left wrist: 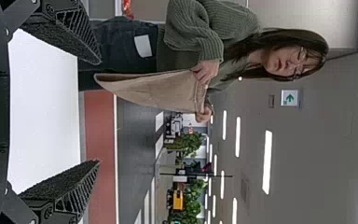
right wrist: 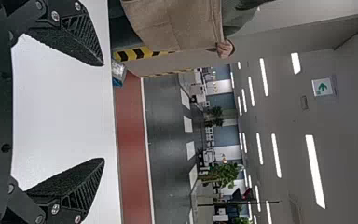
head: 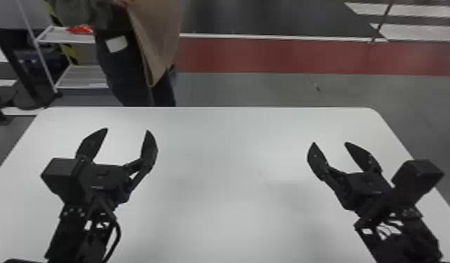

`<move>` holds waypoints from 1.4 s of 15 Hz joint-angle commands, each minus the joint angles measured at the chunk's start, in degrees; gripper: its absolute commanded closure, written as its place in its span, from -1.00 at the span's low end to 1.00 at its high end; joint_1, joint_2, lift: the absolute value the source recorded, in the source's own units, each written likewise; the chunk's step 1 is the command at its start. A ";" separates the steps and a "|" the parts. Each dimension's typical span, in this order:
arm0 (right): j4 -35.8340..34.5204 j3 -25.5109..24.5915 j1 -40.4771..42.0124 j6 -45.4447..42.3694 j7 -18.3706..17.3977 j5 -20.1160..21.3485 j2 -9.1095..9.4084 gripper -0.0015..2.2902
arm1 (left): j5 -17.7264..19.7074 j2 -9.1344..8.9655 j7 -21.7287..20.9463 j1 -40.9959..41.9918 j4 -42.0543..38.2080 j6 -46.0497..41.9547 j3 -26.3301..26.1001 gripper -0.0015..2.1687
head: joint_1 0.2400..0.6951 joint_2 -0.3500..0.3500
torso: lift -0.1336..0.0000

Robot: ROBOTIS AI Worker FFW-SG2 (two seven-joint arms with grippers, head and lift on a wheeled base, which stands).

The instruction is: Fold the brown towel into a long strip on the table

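The brown, limp cloth towel (head: 161,38) hangs in the air beyond the far edge of the counter, left of its middle, its lower end narrowing to a drooping point. A person in a chunky green knitted sweater (left wrist: 193,28) and dark trousers (head: 121,73) holds it by the top edge, one hand (left wrist: 206,71) and the other hand (left wrist: 204,115) apart along that edge. A white rectangular patch (head: 116,44) shows on the trousers.

Nearer the robot is the white, smooth counter (head: 231,157) with rounded far corners. Above its left part is the black left claw (head: 127,130), released, its two flat fingers spread wide with nothing between them. Above its right part, the matching black right claw (head: 330,143) is likewise released and grasping nothing.

Farther back, a white-framed metal shelf (head: 82,75) stands at left, and a broad red band (head: 269,56) crosses the grey floor (head: 252,89).
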 commanded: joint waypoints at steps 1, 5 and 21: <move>-0.18 -0.76 0.13 0.50 -0.01 0.03 -0.24 -0.85 | -0.59 -0.08 -0.09 -0.16 0.44 0.09 0.16 -0.88 | 1.00 -0.15 | -0.84; -0.45 -1.02 0.13 0.86 -0.01 -0.05 -0.24 -0.85 | -0.59 -0.08 -0.09 -0.68 1.05 -0.08 0.16 -0.88 | 1.00 -0.17 | -0.84; -0.45 -1.11 -0.04 0.86 0.08 -1.20 -0.24 -0.85 | -0.59 -0.08 -0.88 -0.68 1.32 -1.14 -0.01 -0.88 | 1.00 -0.19 | -0.84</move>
